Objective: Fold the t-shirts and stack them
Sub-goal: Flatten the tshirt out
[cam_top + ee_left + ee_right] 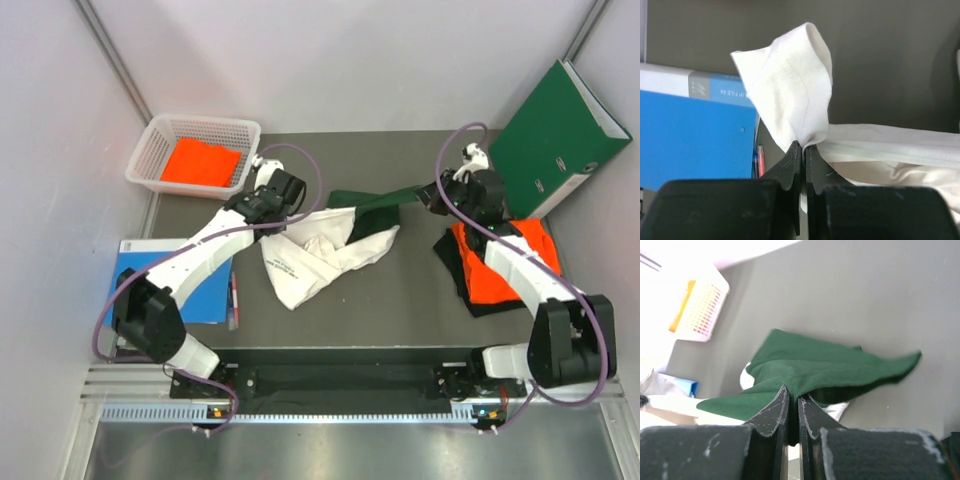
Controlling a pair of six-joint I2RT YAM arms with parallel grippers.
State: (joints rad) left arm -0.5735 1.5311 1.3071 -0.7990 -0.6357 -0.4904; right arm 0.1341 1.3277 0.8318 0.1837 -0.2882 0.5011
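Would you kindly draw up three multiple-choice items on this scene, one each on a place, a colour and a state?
1. Where on the table does the basket stand?
A. far left corner
B. near right corner
C. middle

2. What colour is the sleeve in the right tool?
A. orange
B. dark green
C. black

3. How is the left tool?
A. wide open
B. shut on nothing
C. shut on the white t-shirt

Answers:
1 A, the top view shows it at the far left.
2 B, green cloth sits between the closed jaws.
3 C, white cloth is pinched between its jaws.
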